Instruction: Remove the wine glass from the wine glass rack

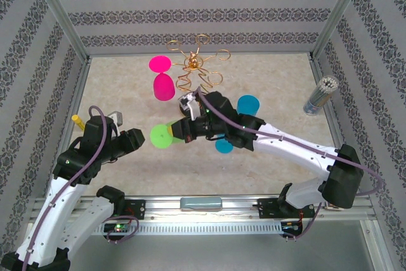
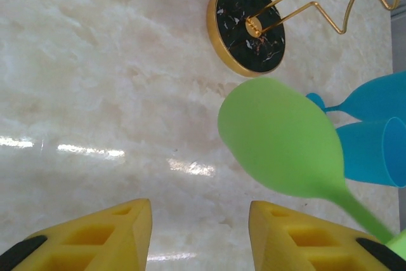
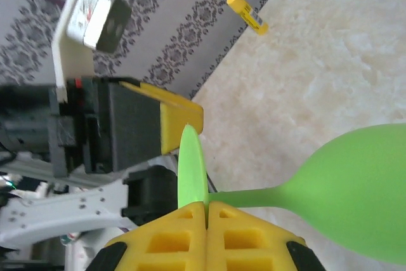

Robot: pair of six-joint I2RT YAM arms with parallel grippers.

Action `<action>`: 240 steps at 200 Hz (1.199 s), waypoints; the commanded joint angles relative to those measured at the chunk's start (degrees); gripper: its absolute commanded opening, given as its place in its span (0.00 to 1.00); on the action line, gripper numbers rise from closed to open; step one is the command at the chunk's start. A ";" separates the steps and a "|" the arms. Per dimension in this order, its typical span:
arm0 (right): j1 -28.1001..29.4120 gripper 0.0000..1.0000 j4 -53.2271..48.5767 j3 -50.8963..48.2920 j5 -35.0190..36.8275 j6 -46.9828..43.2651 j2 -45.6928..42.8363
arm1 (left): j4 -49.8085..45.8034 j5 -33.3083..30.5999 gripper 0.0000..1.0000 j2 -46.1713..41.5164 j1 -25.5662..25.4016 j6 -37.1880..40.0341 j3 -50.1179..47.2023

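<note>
My right pincer [image 3: 206, 211] is clamped on the stem of the lime-green plastic wine glass [image 3: 355, 195]; the glass lies roughly level above the counter [image 1: 266, 80], clear of the gold wire wine glass rack [image 1: 193, 65]; left pincer [image 2: 198, 212] is part open just beside it.

Wine glass rack [image 2: 248, 28] top off-frame

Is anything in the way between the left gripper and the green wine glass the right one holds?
Nothing visible does. The green wine glass, clamped at its stem by the right gripper, hangs just ahead of the open left gripper. The blue glasses lie beyond it.
</note>
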 commanded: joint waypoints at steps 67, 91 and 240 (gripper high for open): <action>15.18 0.00 3.71 -6.81 31.17 -28.04 0.11 | -6.72 4.61 0.50 2.13 0.78 1.81 -1.40; 19.47 0.00 5.80 -8.35 41.15 -34.69 1.76 | -8.09 7.12 0.50 2.99 0.82 2.13 -1.37; 29.16 0.00 13.45 -6.21 66.70 -47.45 14.23 | -5.83 21.61 0.52 5.88 0.78 -4.16 -4.53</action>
